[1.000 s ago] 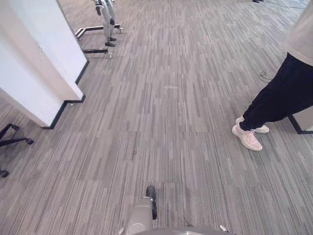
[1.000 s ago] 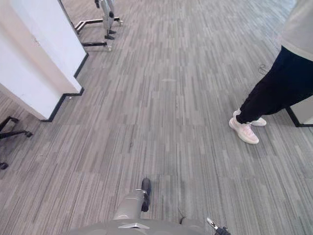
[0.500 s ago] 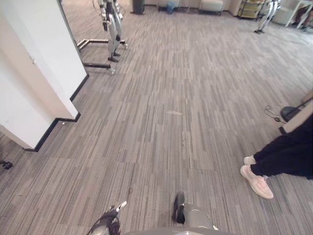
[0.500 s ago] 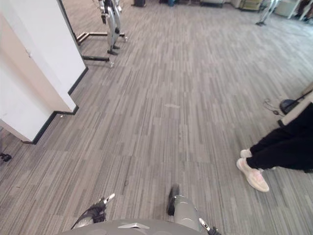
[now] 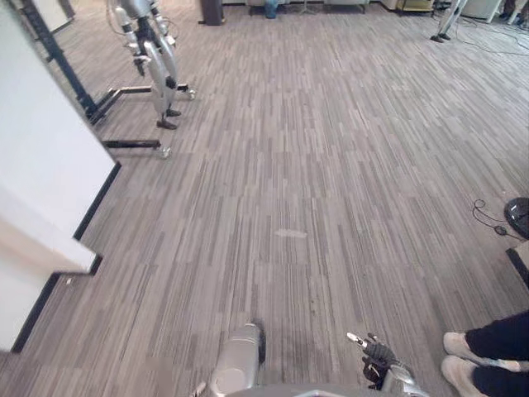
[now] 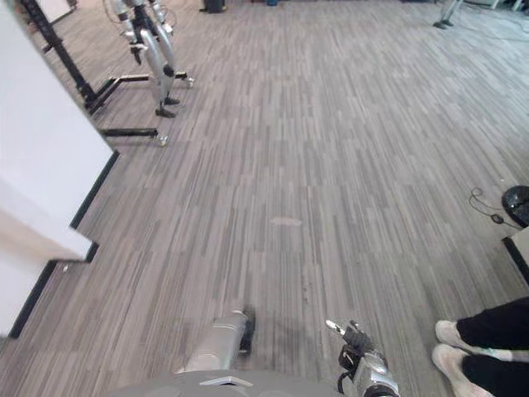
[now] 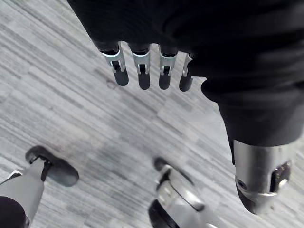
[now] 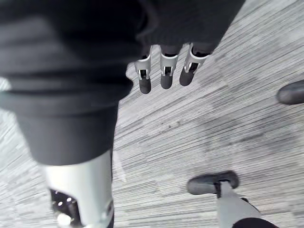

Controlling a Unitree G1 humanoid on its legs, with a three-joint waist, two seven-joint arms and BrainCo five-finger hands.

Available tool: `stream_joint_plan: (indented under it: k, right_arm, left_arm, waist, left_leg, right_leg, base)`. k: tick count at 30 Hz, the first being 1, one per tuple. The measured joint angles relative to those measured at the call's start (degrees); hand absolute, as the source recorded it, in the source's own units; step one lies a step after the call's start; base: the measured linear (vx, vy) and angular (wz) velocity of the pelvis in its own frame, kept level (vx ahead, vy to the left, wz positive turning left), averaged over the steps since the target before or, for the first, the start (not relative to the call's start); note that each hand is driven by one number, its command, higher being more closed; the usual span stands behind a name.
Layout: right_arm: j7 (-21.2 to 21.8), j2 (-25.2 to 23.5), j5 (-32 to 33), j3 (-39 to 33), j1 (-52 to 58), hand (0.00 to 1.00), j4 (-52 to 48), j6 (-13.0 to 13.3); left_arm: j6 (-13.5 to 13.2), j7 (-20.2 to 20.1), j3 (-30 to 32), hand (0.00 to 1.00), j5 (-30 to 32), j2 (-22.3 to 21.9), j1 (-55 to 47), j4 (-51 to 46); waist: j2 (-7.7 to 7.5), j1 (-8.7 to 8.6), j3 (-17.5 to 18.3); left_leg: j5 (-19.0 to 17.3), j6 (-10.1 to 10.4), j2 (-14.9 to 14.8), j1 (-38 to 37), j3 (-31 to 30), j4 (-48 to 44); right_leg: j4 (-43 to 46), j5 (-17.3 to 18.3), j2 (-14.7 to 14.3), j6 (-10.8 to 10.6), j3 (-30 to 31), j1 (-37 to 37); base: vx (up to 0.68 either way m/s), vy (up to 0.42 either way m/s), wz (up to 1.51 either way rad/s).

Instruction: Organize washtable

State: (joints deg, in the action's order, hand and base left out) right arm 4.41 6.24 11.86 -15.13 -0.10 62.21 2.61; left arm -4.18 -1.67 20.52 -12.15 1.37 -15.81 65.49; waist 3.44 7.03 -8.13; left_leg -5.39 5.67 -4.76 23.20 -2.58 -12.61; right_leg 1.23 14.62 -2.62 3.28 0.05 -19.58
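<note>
Washtable: where it stands cannot be told; I judge the robot is on its way to it.
Left hand (image 7: 141,71): hangs over the floor (image 5: 314,165) with its fingers (image 7: 164,76) straight, slightly apart and holding nothing.
Right hand (image 8: 166,71): likewise empty with straight fingers, low at the robot's right side.
Why so: the hands are probably carried slack because this step is walking, not handling.
Floor: striped grey planks, bare and wide ahead.
Left edge: a white partition (image 5: 41,165) with dark skirting juts in at a corner. Beyond it is a wheeled stand (image 5: 153,58), its base bars on the floor.
Right edge: a person's shoes (image 5: 467,351) are near the right hand. A black round thing (image 5: 519,217) lies farther on.
Open room: the middle lane between the partition and the person looks widest.
</note>
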Motion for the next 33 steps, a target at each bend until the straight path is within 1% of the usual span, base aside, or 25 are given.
stream_joint_plan:
  k: [1, 3, 4, 6, 7, 9, 10, 13, 15, 17, 18, 19, 20, 21, 22, 23, 24, 25, 27, 28, 29, 30, 31, 32, 33]
  right_arm:
    - [0.0, -0.5, 0.5, 1.3, 0.3, 0.0, 0.3, -0.1]
    - [0.1, -1.6, 0.4, 1.5, 3.2, 0.0, 1.0, -0.2]
    - [0.1, -1.8, 0.4, 1.2, 4.2, 0.0, 1.4, -0.2]
    - [0.4, -2.5, 1.4, -0.4, 5.3, 0.0, 3.1, -0.3]
    - [0.7, -2.0, 0.9, -0.9, 5.6, 0.0, 2.8, 0.0]
    - [0.8, -0.8, 0.1, -0.7, 6.9, 0.0, 2.7, 0.1]
    - [0.7, -0.6, 0.2, -0.8, 7.8, 0.0, 2.9, 0.1]
    - [0.7, -0.8, 0.5, -1.3, 8.7, 0.0, 2.5, 0.5]
    - [0.5, -1.2, 0.5, -1.8, 10.0, 0.0, 1.4, 0.4]
    - [0.5, -1.5, 0.5, -1.9, 10.5, 0.0, 0.9, 0.4]
    - [0.4, -2.0, 0.5, -1.8, 10.8, 0.0, 0.9, 0.3]
    - [0.3, -1.9, 0.4, -1.8, 11.0, 0.0, 0.9, 0.2]
    - [0.3, -1.6, 0.4, -2.0, 11.0, 0.0, 1.0, -0.3]
    - [0.2, -1.3, 0.2, -2.8, 10.7, 0.0, 1.0, -0.5]
    - [0.3, -0.8, -0.1, -2.8, 10.5, 0.0, 0.9, -0.5]
    - [0.3, -0.7, -0.1, -2.6, 10.3, 0.0, 0.8, -0.5]
    - [0.2, -0.5, -0.1, -2.4, 10.0, 0.0, 0.7, -0.5]
    - [0.1, -0.3, -0.1, -2.4, 9.9, 0.0, 0.9, -0.5]
    - [0.0, -0.3, -0.1, -2.2, 8.9, 0.0, 1.0, -0.5]
    - [0.0, -0.6, -0.1, -2.2, 7.7, 0.0, 1.0, -0.5]
    - [0.0, -0.7, 0.0, -2.2, 7.3, 0.0, 1.0, -0.5]
    - [0.0, -0.7, 0.0, -2.2, 6.6, 0.0, 1.4, -0.4]
    - [0.0, -0.6, 0.1, -1.5, 6.5, 0.0, 1.4, -0.2]
    - [0.1, -0.4, 0.4, -1.3, 6.5, 0.0, 1.4, -0.2]
    - [0.1, 0.2, 0.5, -1.3, 6.5, 0.0, 1.4, -0.2]
  left_arm:
    - [0.3, 0.2, 0.7, 0.0, -0.1, 0.2, -0.9, 0.8]
    - [0.3, 0.7, 2.0, 0.0, -0.5, 0.2, -1.9, 1.7]
    - [0.2, 0.8, 2.0, 0.0, -0.6, 0.5, -1.5, 2.0]
    - [0.6, 1.1, -1.0, 0.0, -1.1, 3.2, 0.3, 1.3]
    - [0.7, 1.3, -3.4, 0.0, -1.1, 5.0, 1.7, -0.6]
    - [0.0, 1.7, -5.8, 0.0, -1.1, 5.7, 4.5, -6.0]
    - [-1.2, 2.3, -7.0, 0.0, -1.9, 5.4, 7.0, -8.9]
    - [-2.7, 2.5, -8.7, 0.0, -3.3, 3.7, 9.8, -12.5]
    - [-2.8, 2.7, -8.7, 0.0, -4.5, 1.7, 10.8, -13.8]
    - [-2.8, 2.7, -8.5, 0.0, -4.5, 0.6, 10.7, -13.7]
    - [-2.7, 2.7, -8.0, 0.0, -4.3, -0.5, 10.3, -13.7]
    - [-2.7, 2.7, -7.3, 0.0, -4.1, -0.6, 10.0, -13.5]
    - [-2.7, 2.6, -7.0, 0.0, -3.9, -1.1, 9.4, -12.5]
    - [-2.6, 2.5, -6.9, 0.0, -2.9, -1.9, 9.2, -11.4]
    - [-2.7, 2.3, -6.2, 0.0, -2.5, -2.4, 9.0, -10.7]
    - [-2.7, 2.2, -5.0, 0.0, -2.5, -2.4, 9.1, -10.3]
    - [-2.7, 2.2, -3.4, 0.0, -2.6, -2.4, 9.2, -9.3]
    - [-2.6, 2.2, -3.4, 0.0, -2.6, -2.2, 9.1, -8.8]
    - [-2.6, 2.2, -3.4, 0.0, -3.1, -1.0, 9.0, -7.1]
    - [-2.7, 2.0, -3.5, 0.0, -3.1, -0.3, 9.2, -7.1]
    - [-2.8, 1.9, -3.5, 0.0, -3.2, -0.2, 9.3, -7.1]
    - [-2.8, 1.8, -3.5, 0.0, -3.2, -0.2, 9.3, -7.0]
    - [-2.8, 1.8, -3.5, 0.0, -3.2, -0.3, 9.1, -6.3]
    - [-2.7, 1.8, -3.5, 0.0, -3.2, -0.4, 9.0, -5.6]
    - [-2.5, 1.8, -3.6, 0.0, -3.2, -0.5, 8.9, -4.2]
  waist:
    - [-0.51, -0.01, 0.4]
    - [-4.18, -0.28, 3.7]
    - [-5.87, -0.58, 3.3]
    - [-7.11, -2.99, 1.3]
    - [-7.08, -4.71, 1.2]
    - [-6.36, -4.89, 0.9]
    - [-6.12, -5.03, 1.0]
    - [-5.46, -5.29, 0.8]
    - [-4.72, -5.72, 0.9]
    - [-5.02, -5.77, 0.9]
    - [-5.72, -5.88, 1.4]
    - [-5.38, -6.04, 1.6]
    - [-4.87, -6.2, 2.1]
    - [-3.72, -6.23, 3.1]
    - [-2.79, -6.09, 3.3]
    - [-2.63, -5.94, 3.4]
    - [-2.29, -5.72, 3.4]
    - [-2.12, -5.57, 3.3]
    - [-2.57, -4.09, 2.2]
    - [-2.94, -3.76, 1.6]
    - [-3.04, -3.66, 1.5]
    - [-3.42, -3.35, 1.2]
    - [-2.49, -3.21, 1.9]
    - [-1.69, -3.36, 2.3]
    - [-0.52, -3.54, 3.0]
  left_leg:
    - [5.6, -0.5, 0.6, 1.0, 0.8, -4.5]
    - [7.3, -2.5, 3.7, 0.0, 3.6, -6.5]
    - [6.5, -4.6, 6.1, -3.4, 4.6, -6.2]
    - [3.9, -7.7, 9.6, -10.0, 2.9, -5.0]
    - [2.8, -8.8, 10.7, -14.3, 0.7, -4.0]
    - [1.1, -9.8, 10.9, -20.0, -2.0, -1.3]
    - [-0.2, -10.3, 10.8, -22.6, -4.0, 0.3]
    - [-2.9, -10.6, 9.5, -26.4, -5.9, 1.8]
    - [-6.4, -9.1, 7.6, -29.3, -7.2, 1.5]
    - [-9.0, -7.5, 6.8, -32.0, -8.2, 1.8]
    - [-11.0, -6.5, 6.2, -33.8, -8.6, 1.8]
    - [-11.9, -5.8, 5.3, -34.7, -9.1, 1.6]
    - [-12.0, -5.5, 4.3, -34.9, -9.5, 0.0]
    - [-11.9, -4.8, 2.7, -33.9, -9.7, -4.4]
    - [-11.0, -3.2, 1.7, -31.9, -10.5, -11.2]
    - [-9.2, -0.1, 1.5, -29.0, -10.8, -18.9]
    - [-5.7, 4.6, 1.4, -24.0, -11.4, -31.5]
    - [-5.3, 5.5, 1.3, -21.9, -11.4, -37.2]
    - [-6.0, 4.2, 0.2, -15.9, -8.2, -48.2]
    - [-7.3, 2.1, -0.8, -13.0, -5.3, -48.0]
    - [-8.1, 1.5, -1.2, -12.0, -4.1, -46.1]
    - [-9.3, 1.3, -1.4, -11.9, -2.3, -38.0]
    - [-8.7, 0.8, -1.4, -12.7, -1.5, -24.4]
    - [-7.8, 0.5, -1.5, -13.0, -1.6, -18.0]
    - [-3.3, -1.7, -1.4, -13.7, -2.1, -8.2]
  right_leg:
    - [1.5, 3.2, 1.5, -0.5, 1.2, -1.7]
    - [19.0, 5.1, 5.5, -1.4, 3.0, 5.2]
    - [33.8, 1.0, 7.5, -7.6, 4.1, 10.3]
    - [53.0, -10.4, 8.8, -12.0, 3.8, 16.1]
    - [62.7, -9.8, 8.7, -11.1, 1.6, 20.6]
    - [67.0, -8.0, 9.1, -8.3, -2.5, 26.3]
    - [65.0, -6.6, 9.5, -6.3, -4.7, 30.9]
    - [50.1, -4.5, 10.2, -5.4, -8.5, 37.0]
    - [24.4, -6.7, 9.0, -6.6, -10.5, 36.3]
    - [10.6, -10.8, 7.9, -6.4, -8.7, 34.9]
    - [7.2, -14.6, 7.7, -6.0, -8.0, 33.8]
    - [7.6, -18.7, 7.0, -5.6, -8.1, 33.2]
    - [9.5, -19.6, 6.0, -4.3, -8.6, 33.2]
    - [10.6, -17.4, 4.4, -2.6, -9.6, 32.7]
    - [10.2, -15.9, 2.6, -1.1, -10.6, 30.4]
    - [9.6, -14.7, 1.4, -0.4, -10.8, 28.6]
    - [7.9, -13.5, 0.1, 0.4, -11.4, 25.3]
    - [7.1, -13.3, -0.7, 0.8, -11.4, 23.5]
    - [5.0, -12.9, -2.2, 1.4, -10.4, 18.1]
    - [3.2, -12.9, -2.3, 1.3, -9.8, 15.2]
    - [2.2, -12.9, -2.3, 1.3, -9.6, 14.0]
    - [1.2, -12.5, -2.1, 0.6, -8.9, 12.5]
    - [0.1, -11.5, -2.1, 0.2, -8.7, 11.5]
    - [-0.5, -11.3, -2.4, 0.1, -8.7, 11.3]
    - [-0.4, -10.3, -2.8, -0.2, -8.6, 11.6]
  base:
    - [0.19, 0.277, -0.68]
    - [0.66, 0.113, -0.43]
    - [0.61, 0.063, -0.16]
    - [0.62, 0.015, 0.57]
    - [0.56, -0.051, 0.98]
    - [0.16, -0.021, 0.85]
    - [-0.05, 0.0, 0.73]
    - [0.12, -0.078, 0.38]
    - [-0.03, -0.033, 0.25]
    - [0.18, -0.197, 0.23]
    - [0.34, -0.335, 0.25]
    - [0.41, -0.394, 0.25]
    - [0.5, -0.443, 0.2]
    - [0.61, -0.516, 0.19]
    - [0.57, -0.467, 0.11]
    - [0.45, -0.413, 0.08]
    - [0.29, -0.284, 0.03]
    - [0.24, -0.261, -0.11]
    - [0.21, -0.222, -0.26]
    - [0.19, -0.188, -0.2]
    - [0.14, -0.147, -0.21]
    - [-0.05, -0.031, -0.26]
    - [-0.17, 0.042, -0.26]
    - [-0.29, 0.165, -0.2]
    - [0.25, 0.369, 0.03]
